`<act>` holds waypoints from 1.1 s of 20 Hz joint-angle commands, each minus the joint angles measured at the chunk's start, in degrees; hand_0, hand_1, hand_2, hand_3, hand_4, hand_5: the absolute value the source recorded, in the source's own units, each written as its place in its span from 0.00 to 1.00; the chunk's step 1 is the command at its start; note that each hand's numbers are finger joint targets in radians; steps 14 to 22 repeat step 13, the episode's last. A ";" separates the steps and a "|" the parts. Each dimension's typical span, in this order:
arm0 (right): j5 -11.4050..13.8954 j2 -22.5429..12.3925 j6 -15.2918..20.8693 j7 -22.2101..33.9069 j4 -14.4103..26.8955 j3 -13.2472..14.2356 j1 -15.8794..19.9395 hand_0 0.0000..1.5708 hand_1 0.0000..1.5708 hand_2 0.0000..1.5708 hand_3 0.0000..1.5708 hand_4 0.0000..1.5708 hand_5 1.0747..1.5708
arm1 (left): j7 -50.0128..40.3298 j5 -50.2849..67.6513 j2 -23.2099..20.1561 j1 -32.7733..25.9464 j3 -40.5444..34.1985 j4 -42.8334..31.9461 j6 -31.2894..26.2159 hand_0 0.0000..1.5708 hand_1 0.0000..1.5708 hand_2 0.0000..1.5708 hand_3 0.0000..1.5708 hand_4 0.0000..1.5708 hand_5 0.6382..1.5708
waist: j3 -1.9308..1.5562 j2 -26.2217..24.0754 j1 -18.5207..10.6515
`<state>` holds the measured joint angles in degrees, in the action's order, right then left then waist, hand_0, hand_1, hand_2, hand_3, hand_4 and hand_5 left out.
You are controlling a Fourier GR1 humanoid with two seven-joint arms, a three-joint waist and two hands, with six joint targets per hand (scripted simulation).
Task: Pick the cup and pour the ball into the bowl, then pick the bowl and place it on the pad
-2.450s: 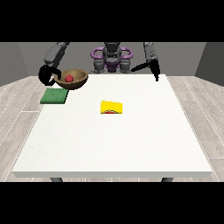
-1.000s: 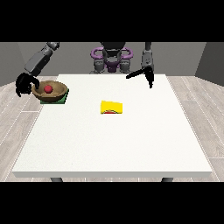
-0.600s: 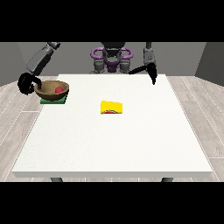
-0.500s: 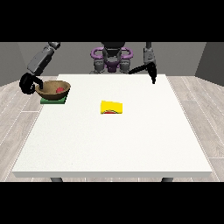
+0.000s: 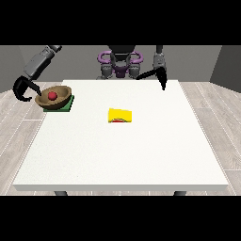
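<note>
The bowl (image 5: pixel 53 96) with the red ball (image 5: pixel 52 95) sits on the green pad (image 5: pixel 61 104) at the bench's (image 5: pixel 122 155) far left. The hand at the view's left (image 5: pixel 22 89) is curled just beside the rim, and I cannot tell whether it grasps it. The yellow cup (image 5: pixel 120 116) lies mid-bench. The hand at the view's right (image 5: pixel 160 76) hangs released.

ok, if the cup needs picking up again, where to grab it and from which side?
The cup lies tipped on its side mid-table, mouth rim towards the view's left. Probably best to come from above and close across its yellow body, fingers on one flank, thumb on the other. The rim end is open and the sides sit clear of the bowl and pad, so nothing blocks a top approach.
</note>
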<state>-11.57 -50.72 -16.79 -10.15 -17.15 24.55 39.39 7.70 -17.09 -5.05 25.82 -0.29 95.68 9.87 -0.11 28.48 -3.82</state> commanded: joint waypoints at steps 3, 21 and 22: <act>0.56 -2.90 0.25 0.94 0.64 0.10 0.70 0.00 0.00 0.24 0.14 0.00 0.81 | 1.01 0.98 -0.33 -3.35 -0.42 2.76 -0.55 0.00 0.00 0.00 0.00 0.00 0.99 | 0.04 -0.04 0.13; -1.98 -8.51 -10.59 7.66 -0.77 1.18 3.94 0.00 0.00 0.12 0.18 0.00 0.86 | 0.97 0.77 1.43 -6.19 0.21 -1.50 -0.03 0.00 0.00 0.00 0.00 0.00 1.00 | 0.15 -8.33 3.32; -1.98 -8.51 -10.59 7.66 -0.77 1.18 3.94 0.00 0.00 0.12 0.18 0.00 0.86 | 0.97 0.77 1.43 -6.19 0.21 -1.50 -0.03 0.00 0.00 0.00 0.00 0.00 1.00 | 0.15 -8.33 3.32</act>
